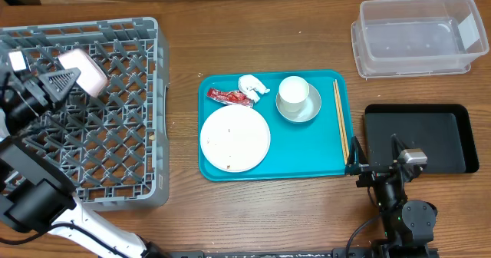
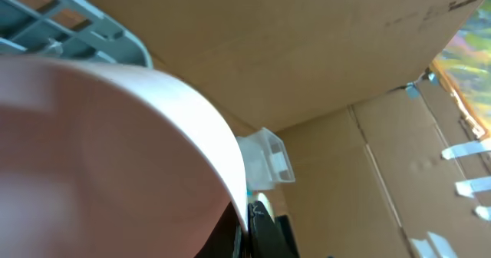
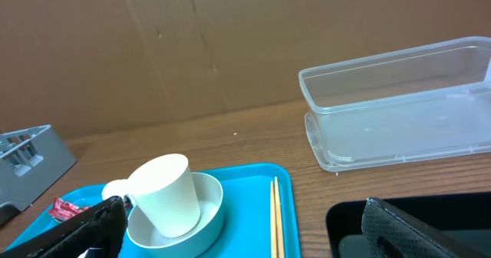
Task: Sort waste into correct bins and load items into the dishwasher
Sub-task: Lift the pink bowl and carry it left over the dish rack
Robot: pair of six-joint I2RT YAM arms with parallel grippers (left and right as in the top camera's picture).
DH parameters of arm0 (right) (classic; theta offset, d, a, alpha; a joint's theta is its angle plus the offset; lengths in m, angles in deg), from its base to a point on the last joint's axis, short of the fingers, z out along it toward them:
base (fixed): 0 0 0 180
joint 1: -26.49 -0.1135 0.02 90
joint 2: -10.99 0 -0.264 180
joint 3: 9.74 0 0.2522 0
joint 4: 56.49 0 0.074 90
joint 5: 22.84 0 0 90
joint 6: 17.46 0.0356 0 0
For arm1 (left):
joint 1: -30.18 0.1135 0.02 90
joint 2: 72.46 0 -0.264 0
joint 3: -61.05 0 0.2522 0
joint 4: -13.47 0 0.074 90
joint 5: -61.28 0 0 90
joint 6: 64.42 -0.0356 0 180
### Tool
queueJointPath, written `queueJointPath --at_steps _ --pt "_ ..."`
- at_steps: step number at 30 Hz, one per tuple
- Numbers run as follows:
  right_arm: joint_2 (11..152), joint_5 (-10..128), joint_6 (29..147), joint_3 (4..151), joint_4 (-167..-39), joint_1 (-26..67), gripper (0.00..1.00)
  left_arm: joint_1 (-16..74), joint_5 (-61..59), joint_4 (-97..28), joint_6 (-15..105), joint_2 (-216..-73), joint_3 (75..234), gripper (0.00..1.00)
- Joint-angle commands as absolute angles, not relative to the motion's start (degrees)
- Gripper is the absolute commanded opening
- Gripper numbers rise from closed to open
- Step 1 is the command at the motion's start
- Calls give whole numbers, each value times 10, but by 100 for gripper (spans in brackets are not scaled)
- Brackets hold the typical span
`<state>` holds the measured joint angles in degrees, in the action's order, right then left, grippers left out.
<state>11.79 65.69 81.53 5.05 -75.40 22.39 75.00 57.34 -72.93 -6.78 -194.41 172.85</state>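
My left gripper (image 1: 70,78) is shut on the rim of a white-pinkish bowl (image 1: 86,66) and holds it above the far left of the grey dishwasher rack (image 1: 115,158). That bowl (image 2: 100,158) fills the left wrist view, its rim pinched between the fingers (image 2: 261,231). On the teal tray (image 1: 307,154) lie a large white plate (image 1: 235,138), a red wrapper (image 1: 229,97), a white tissue (image 1: 252,85), a white cup (image 1: 293,94) standing in a grey-blue bowl (image 1: 307,110), and chopsticks (image 1: 340,120). My right gripper (image 1: 380,157) stands open beside the tray's right edge, holding nothing.
A clear tub (image 1: 418,35) stands at the back right, and a black tray (image 1: 430,135) sits in front of it, partly under my right arm. In the right wrist view the cup (image 3: 165,193), chopsticks (image 3: 275,219) and tub (image 3: 399,104) lie ahead.
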Motion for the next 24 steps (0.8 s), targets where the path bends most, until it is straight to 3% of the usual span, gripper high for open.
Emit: queueJointPath --at_steps 1,12,24 --pt "112 660 817 45 -750 227 100 759 618 -694 -93 -1940 1697 4" --pt "112 660 817 45 -750 227 100 777 525 -673 -80 -1940 1690 4" --pt "112 660 817 45 -750 227 100 800 512 -671 -70 -1940 1690 4"
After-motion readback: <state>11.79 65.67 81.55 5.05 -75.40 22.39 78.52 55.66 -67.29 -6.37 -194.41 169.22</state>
